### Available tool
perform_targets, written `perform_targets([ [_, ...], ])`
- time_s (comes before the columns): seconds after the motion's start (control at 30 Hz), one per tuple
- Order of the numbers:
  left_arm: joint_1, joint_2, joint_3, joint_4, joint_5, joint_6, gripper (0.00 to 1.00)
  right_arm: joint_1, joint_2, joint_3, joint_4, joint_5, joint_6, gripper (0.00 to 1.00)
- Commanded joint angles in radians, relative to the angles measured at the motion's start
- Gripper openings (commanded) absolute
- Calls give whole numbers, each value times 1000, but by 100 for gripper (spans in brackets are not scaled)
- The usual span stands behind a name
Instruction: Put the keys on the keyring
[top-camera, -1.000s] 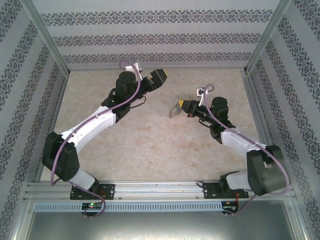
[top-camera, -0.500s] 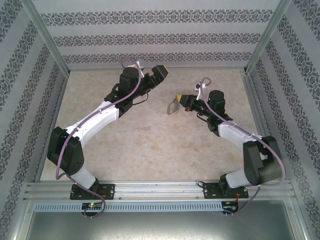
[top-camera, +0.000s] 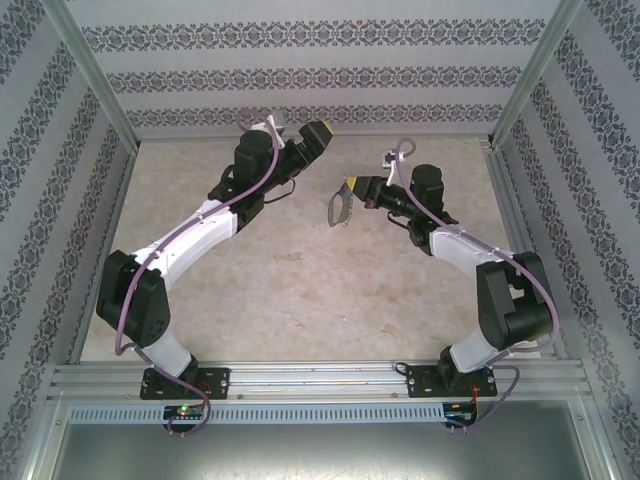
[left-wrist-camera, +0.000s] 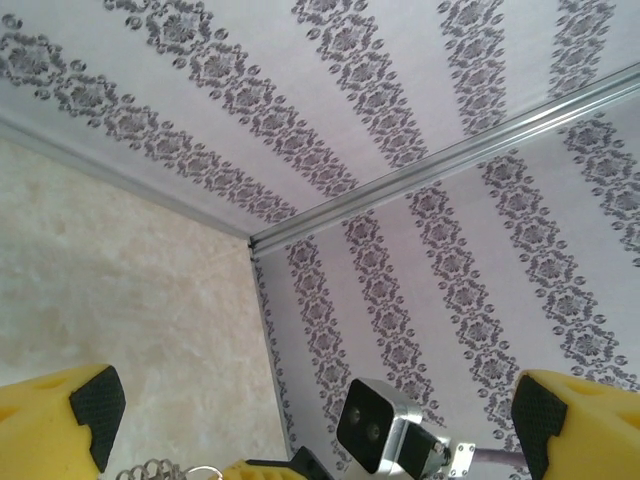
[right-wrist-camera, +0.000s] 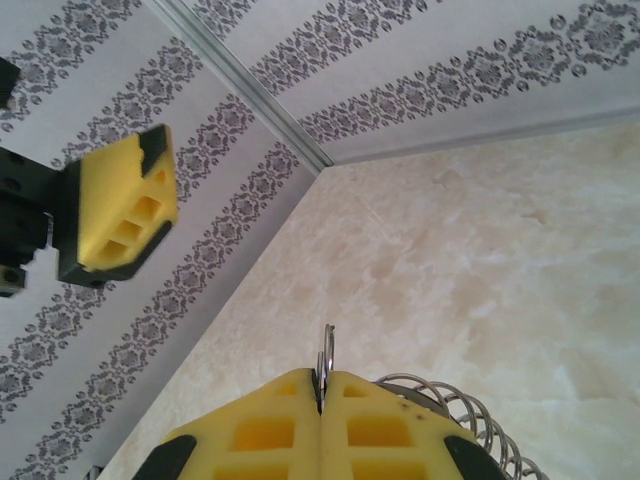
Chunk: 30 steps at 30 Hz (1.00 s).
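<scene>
Above the beige table (top-camera: 300, 290), my right gripper (top-camera: 353, 190), clamped tight on the dangling keyring (top-camera: 340, 208), has swung it up and back toward the left gripper (top-camera: 312, 140), spread wide and empty near the far wall (top-camera: 400, 80); I judge a handover is close

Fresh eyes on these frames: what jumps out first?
The right gripper, lifted over the far middle of the table, is shut on the grey keyring, which dangles below it. Facing it from the left, the left gripper hangs wide open and empty, its yellow fingers far apart in the left wrist view.
</scene>
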<state>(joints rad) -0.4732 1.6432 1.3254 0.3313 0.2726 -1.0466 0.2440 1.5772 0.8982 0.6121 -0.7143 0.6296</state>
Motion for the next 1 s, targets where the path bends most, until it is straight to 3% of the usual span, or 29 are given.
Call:
perform_targets([
  [0.0,64,26,-133,319,36,22,100,-12,23,80,24,-79,22,0],
  [0.13,126,56,-159,363,107,59,100,-15,41,140,-33,-131,-1,0],
  [0.4,214,173,-111,408,380,103,99,-16,67,242,-221,-268,-148,0],
  [0.73,245,245,-44,527,696,92,63,-25,109,364,-375,-373,-249,0],
  [0.97,245,284,-42,671,824,10,37,-29,109,384,-392,-413,-248,0],
])
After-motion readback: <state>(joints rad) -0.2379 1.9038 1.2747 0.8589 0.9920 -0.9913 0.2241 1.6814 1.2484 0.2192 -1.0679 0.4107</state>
